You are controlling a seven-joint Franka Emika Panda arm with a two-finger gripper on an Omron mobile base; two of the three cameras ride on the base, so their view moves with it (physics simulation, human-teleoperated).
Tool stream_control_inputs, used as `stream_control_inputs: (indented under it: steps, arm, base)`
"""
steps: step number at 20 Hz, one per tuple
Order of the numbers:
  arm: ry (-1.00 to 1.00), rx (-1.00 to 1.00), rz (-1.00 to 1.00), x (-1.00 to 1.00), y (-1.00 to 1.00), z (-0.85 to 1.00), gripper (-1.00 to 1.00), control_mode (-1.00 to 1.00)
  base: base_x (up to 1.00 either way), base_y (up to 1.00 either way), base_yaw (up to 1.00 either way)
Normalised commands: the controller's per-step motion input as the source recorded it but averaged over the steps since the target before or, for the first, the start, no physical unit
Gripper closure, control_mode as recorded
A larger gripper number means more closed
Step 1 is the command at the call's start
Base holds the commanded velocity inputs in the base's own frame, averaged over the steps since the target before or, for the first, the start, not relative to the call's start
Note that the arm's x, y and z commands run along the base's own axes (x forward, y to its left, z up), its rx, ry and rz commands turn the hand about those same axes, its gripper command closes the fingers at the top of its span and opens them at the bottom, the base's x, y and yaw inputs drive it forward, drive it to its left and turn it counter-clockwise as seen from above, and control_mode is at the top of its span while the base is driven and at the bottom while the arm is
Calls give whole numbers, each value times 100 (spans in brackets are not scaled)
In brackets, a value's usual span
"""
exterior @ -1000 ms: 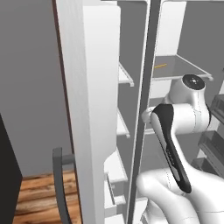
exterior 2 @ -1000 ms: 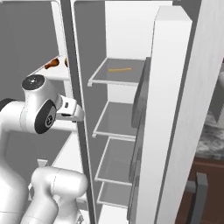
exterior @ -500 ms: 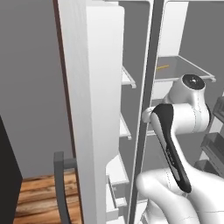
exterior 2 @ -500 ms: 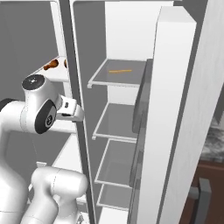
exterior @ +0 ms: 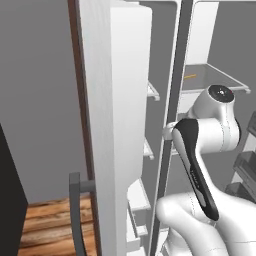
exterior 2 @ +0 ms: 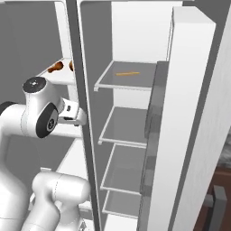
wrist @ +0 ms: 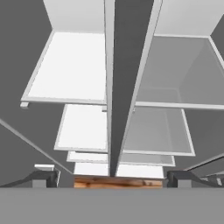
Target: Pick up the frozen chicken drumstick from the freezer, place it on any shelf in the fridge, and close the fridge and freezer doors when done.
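I see the dark middle post (wrist: 124, 87) between the freezer (wrist: 72, 70) and fridge (wrist: 175, 70), right ahead of my gripper (wrist: 111, 178), fingers spread wide and empty. The frozen chicken drumstick (exterior 2: 56, 66) sits left of the post on the top white shelf, half hidden. A thin yellow stick (exterior 2: 127, 73) lies right.

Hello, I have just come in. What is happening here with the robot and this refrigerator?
A white robot arm stands in front of an open side-by-side refrigerator. Its gripper is open and empty, looking down along the dark divider between the freezer and the fridge. The frozen chicken drumstick lies on an upper freezer shelf, not yet picked up. A thin yellow-orange stick lies on the top fridge shelf. The freezer door and the fridge door are both open.
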Motion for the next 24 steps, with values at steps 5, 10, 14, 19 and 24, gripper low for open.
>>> stream_control_inputs:
  steps: [5, 10, 14, 19, 24]
  arm:
    - [0, 0, 0, 0, 0, 0, -100, 100]
    - [-5, 0, 0, 0, 7, 18, -100, -100]
    - [-11, 7, -2, -1, 0, 39, -100, -100]
    - [-16, 15, -5, -3, 0, 51, -100, -100]
    - [-11, 9, -5, 0, 8, 65, -100, -100]
  base:
    - [11, 27, 0]
    - [3, 7, 0]
    - [0, 0, 0]
    - [0, 0, 0]
    - [0, 0, 0]
